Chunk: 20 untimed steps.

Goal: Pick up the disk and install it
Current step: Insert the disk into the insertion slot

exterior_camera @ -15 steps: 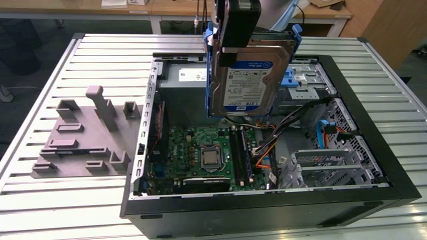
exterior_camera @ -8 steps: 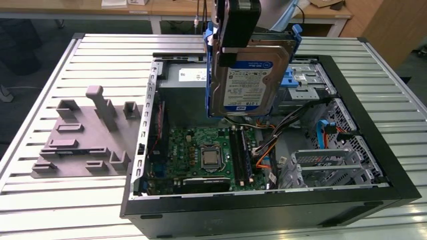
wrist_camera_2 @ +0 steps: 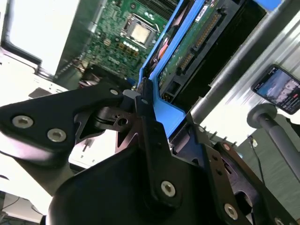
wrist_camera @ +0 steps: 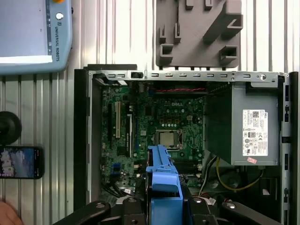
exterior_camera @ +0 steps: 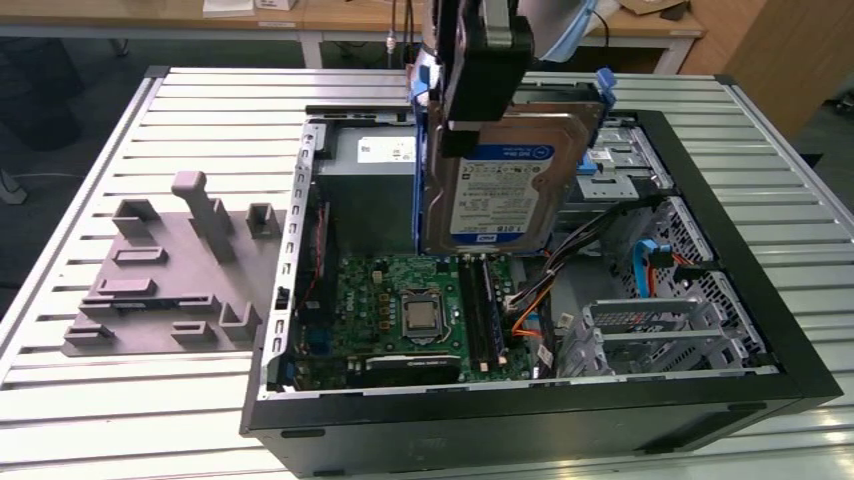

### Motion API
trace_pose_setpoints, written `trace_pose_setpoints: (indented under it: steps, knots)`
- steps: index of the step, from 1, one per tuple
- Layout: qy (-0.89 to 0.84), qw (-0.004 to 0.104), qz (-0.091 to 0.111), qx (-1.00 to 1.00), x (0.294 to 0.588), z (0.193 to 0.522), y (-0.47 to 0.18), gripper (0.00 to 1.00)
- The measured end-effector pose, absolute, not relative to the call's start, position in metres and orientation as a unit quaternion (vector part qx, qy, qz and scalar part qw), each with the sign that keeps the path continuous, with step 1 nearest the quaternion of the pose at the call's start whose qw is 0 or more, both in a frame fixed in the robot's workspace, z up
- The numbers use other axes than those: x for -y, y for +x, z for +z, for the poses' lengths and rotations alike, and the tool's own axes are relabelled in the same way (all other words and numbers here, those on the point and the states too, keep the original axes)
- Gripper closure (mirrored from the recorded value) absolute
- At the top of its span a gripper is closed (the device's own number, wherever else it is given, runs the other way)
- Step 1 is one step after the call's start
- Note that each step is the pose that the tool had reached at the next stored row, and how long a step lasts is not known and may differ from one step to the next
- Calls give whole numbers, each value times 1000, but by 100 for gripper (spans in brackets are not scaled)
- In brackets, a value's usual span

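The disk (exterior_camera: pixel 514 190), a silver drive with a white-and-blue label in a blue carrier bracket, hangs on edge above the open computer case (exterior_camera: pixel 747 290). My gripper (exterior_camera: pixel 477 118) comes down from above and is shut on the disk's upper edge. In the second wrist view the black fingers (wrist_camera_2: pixel 149 123) clamp the blue carrier (wrist_camera_2: pixel 165 108), and the disk's green circuit board (wrist_camera_2: pixel 187 51) faces the camera. In the first wrist view the blue carrier (wrist_camera: pixel 162 180) stands edge-on over the motherboard (wrist_camera: pixel 164 117), between the gripper's black links.
Inside the case lie the motherboard (exterior_camera: pixel 414 310), a grey power supply box with a white sticker (wrist_camera: pixel 248 131) and metal drive bays (exterior_camera: pixel 641 160). A grey slotted fixture (exterior_camera: pixel 174 270) sits on the table beside the case. A pendant (wrist_camera: pixel 33 33) and a phone (wrist_camera: pixel 18 161) lie nearby.
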<state>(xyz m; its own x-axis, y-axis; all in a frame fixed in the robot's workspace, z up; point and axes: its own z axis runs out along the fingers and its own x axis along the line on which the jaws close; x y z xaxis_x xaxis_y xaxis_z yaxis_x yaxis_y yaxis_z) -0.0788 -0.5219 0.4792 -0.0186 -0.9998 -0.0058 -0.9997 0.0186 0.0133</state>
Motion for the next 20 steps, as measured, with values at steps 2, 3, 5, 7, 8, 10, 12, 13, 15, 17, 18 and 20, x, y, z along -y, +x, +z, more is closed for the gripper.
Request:
trace_pose_setpoints:
  steps: [2,3,5,7,8,10,12,13,15,17,18,20]
  knots:
    - [700,3,-7,714,529,479,-78,64]
    - [700,3,-7,714,530,478,-77,64]
    - [700,3,-7,714,531,478,-69,64]
    - [700,3,-7,714,532,477,-60,64]
    - [700,3,-7,714,532,477,-56,64]
    - [700,3,-7,714,533,476,-48,64]
    - [700,3,-7,714,539,475,-46,64]
    - [700,3,-7,714,542,474,-46,64]
    - [700,3,-7,714,550,473,-46,64]
    - [700,3,-7,714,556,472,-46,64]
    - [700,3,-7,714,557,472,-46,64]
    - [700,3,-7,714,557,472,-46,64]
